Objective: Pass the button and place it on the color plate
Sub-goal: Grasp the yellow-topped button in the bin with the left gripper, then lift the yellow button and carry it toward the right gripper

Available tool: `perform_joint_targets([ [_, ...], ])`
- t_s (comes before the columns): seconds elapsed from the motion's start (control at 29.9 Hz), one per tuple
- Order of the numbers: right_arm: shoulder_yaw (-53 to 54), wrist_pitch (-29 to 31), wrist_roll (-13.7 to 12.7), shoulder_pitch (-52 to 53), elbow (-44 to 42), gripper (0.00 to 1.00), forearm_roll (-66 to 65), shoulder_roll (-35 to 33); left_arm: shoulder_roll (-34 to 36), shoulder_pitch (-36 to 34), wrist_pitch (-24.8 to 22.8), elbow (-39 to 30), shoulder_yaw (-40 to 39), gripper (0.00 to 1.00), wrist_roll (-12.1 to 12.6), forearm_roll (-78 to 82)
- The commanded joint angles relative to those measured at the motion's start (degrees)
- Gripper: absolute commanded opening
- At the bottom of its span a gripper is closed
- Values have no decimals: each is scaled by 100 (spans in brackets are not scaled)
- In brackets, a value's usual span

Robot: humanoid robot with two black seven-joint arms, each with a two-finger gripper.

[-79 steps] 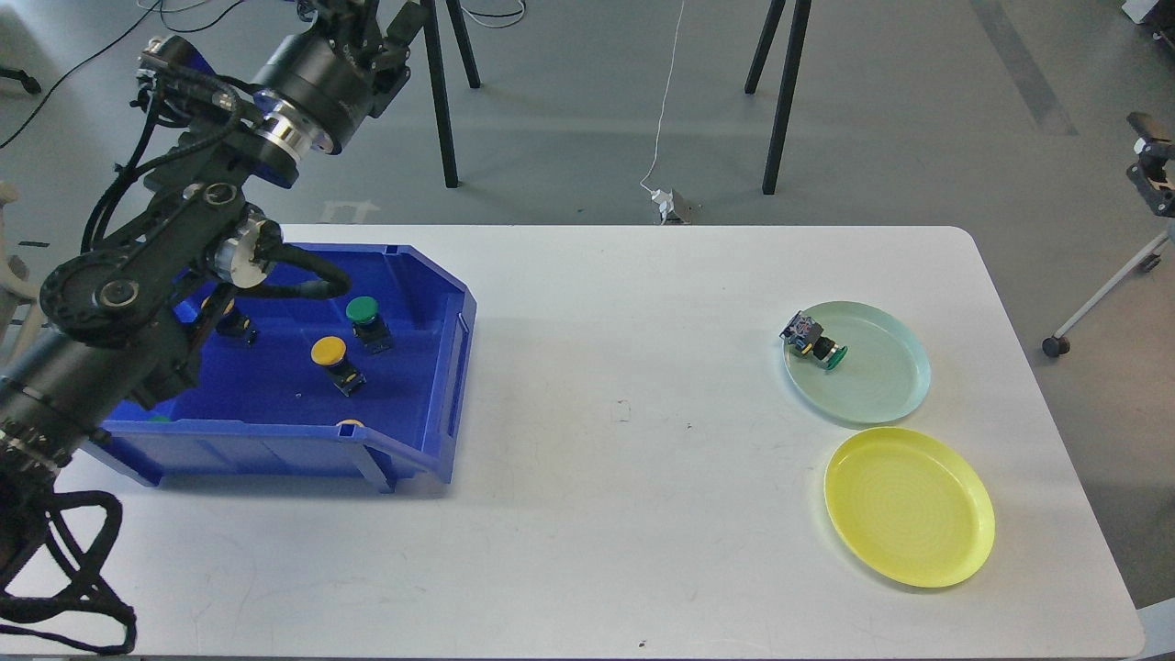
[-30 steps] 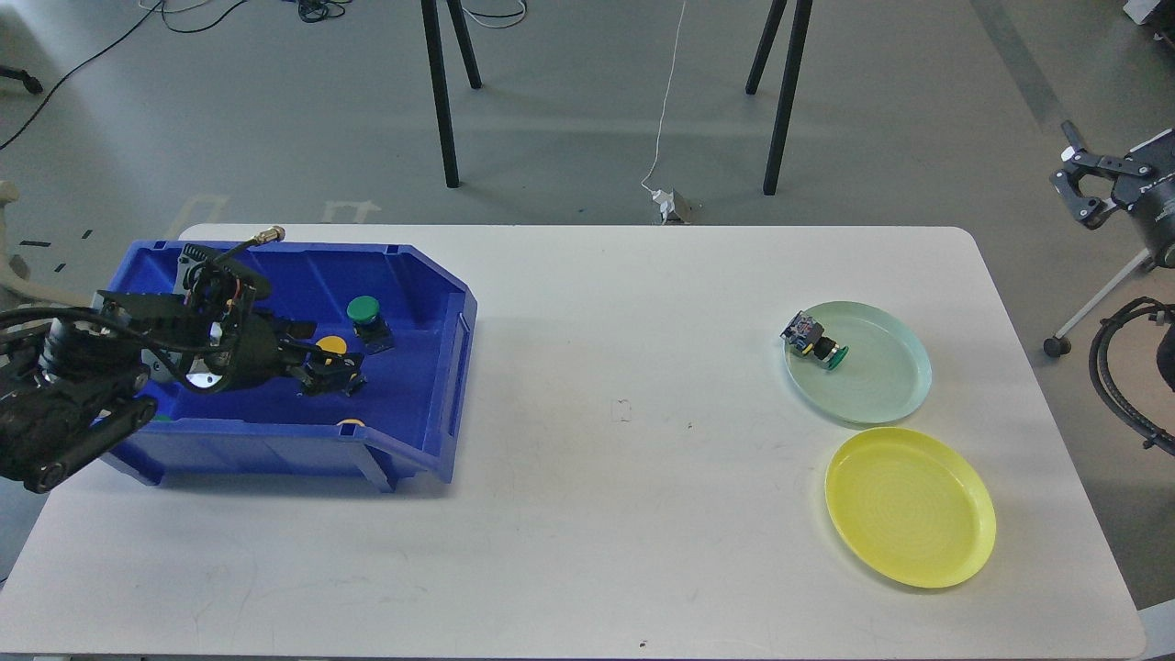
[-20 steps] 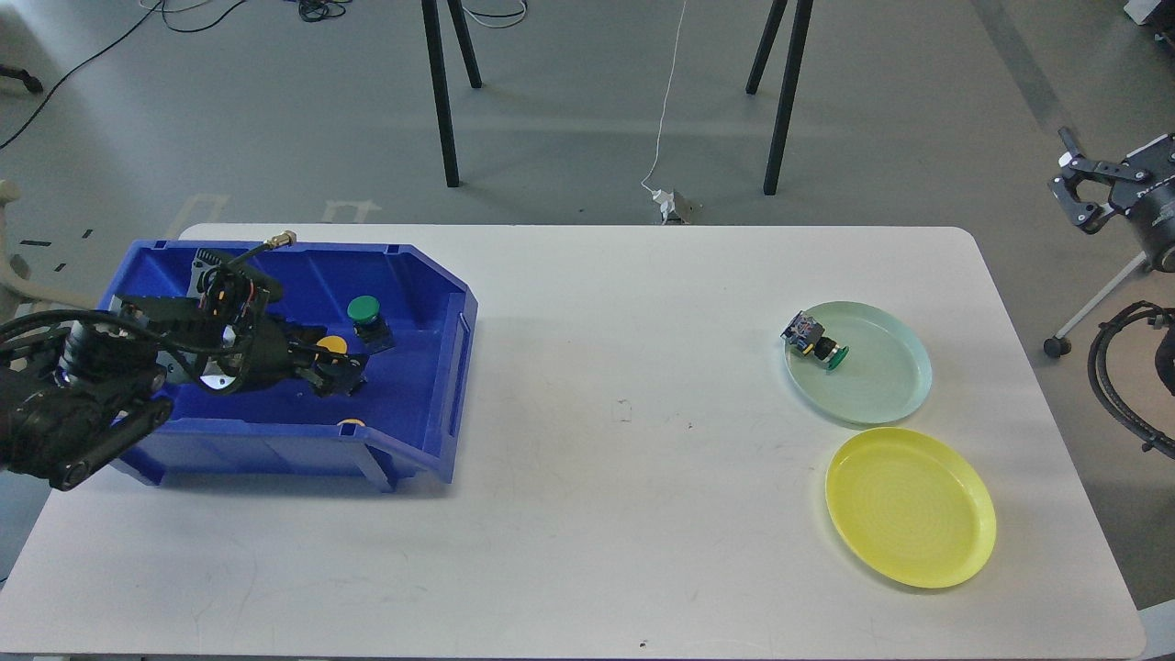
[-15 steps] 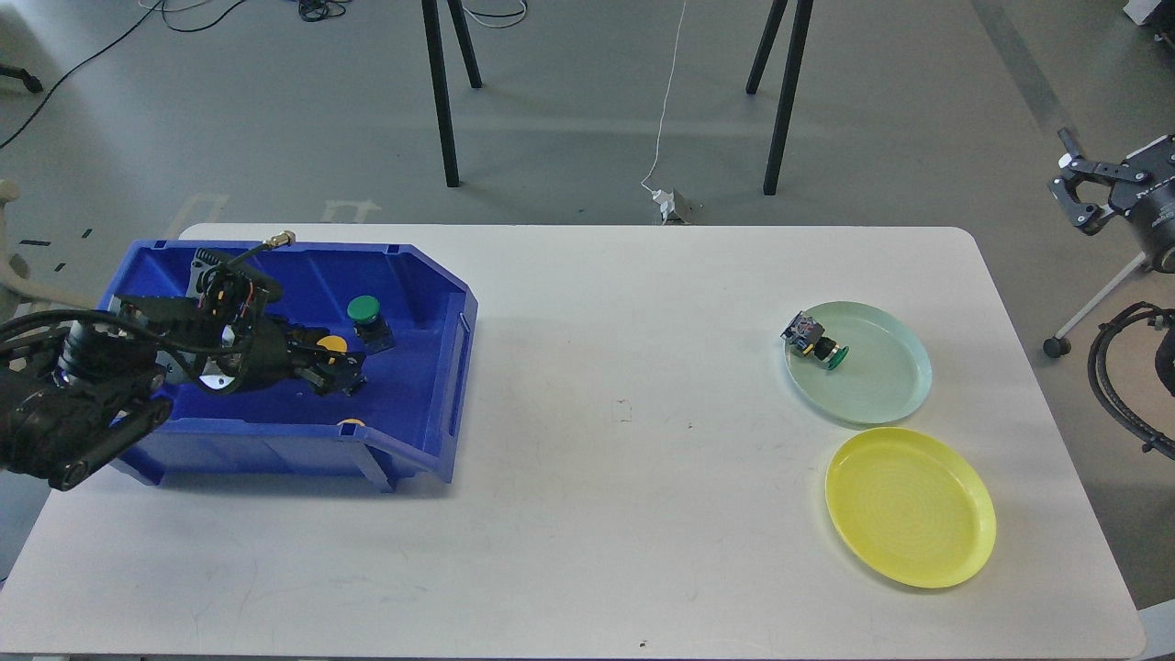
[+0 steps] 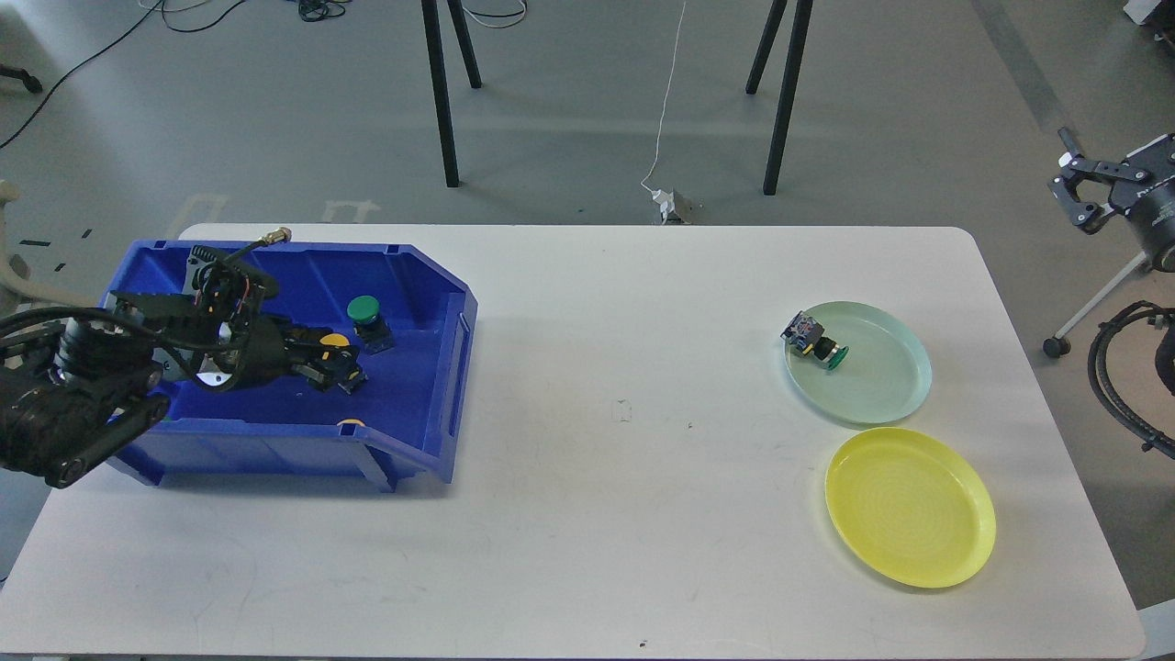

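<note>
Left arm: the black left gripper (image 5: pixel 332 360) reaches from the left edge into the blue plastic bin (image 5: pixel 441 275), low over its floor.
Left gripper state: its fingers sit closed around the yellow-capped push button (image 5: pixel 341 356), whose yellow cap shows just above the fingertips.
Blue bin: it stands on the left part of the white table (image 5: pixel 606 477), its open sloped front facing the plates.
Other buttons in bin: a green-capped push button (image 5: pixel 366 318) stands upright just beyond the gripper, apart from it; a sliver of another yellow cap (image 5: pixel 349 423) peeks over the bin's near wall.
Table middle: bare white surface between the bin and the plates.
Pale green round plate (image 5: pixel 872 386): it lies on the right part of the table and carries a green-capped button lying on its side (image 5: pixel 813 341) near its left rim.
Yellow round plate (image 5: pixel 918 514): it lies just in front of the green plate, nearly touching it, with nothing on it.
Right arm: the black right gripper (image 5: pixel 1076 189) hangs off the table at the right edge of view, well apart from both plates, fingers spread with nothing between them.
</note>
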Motion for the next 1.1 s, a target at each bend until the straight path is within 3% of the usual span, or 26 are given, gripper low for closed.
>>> perform_joint_targets([
  [0.0,2,0,0,10,0,94,0,0,583,-65,-60,-700,-18,37,36,-175],
  [0.27,-7,35,-8,-7,62,94,0,-44,2324,-83,-324,-2582,-633,33,-25,-1192],
  [0.43,-7,176,-26,-147,176,96,1,-106,2546,-74,-271,-3031,-1441,31,-201,-2520],
  [0.54,-7,167,-26,-375,561,96,0,-228,2187,-66,-201,-3040,-1775,27,-218,-3012],
  [0.8,-297,79,-290,-930,1950,95,-79,-361,386,-48,906,-2970,-2014,23,-192,-3190],
  [1.07,-832,79,-290,-1044,2698,91,-87,-203,-1092,-83,1074,-2470,-1996,23,-183,-2285],
])
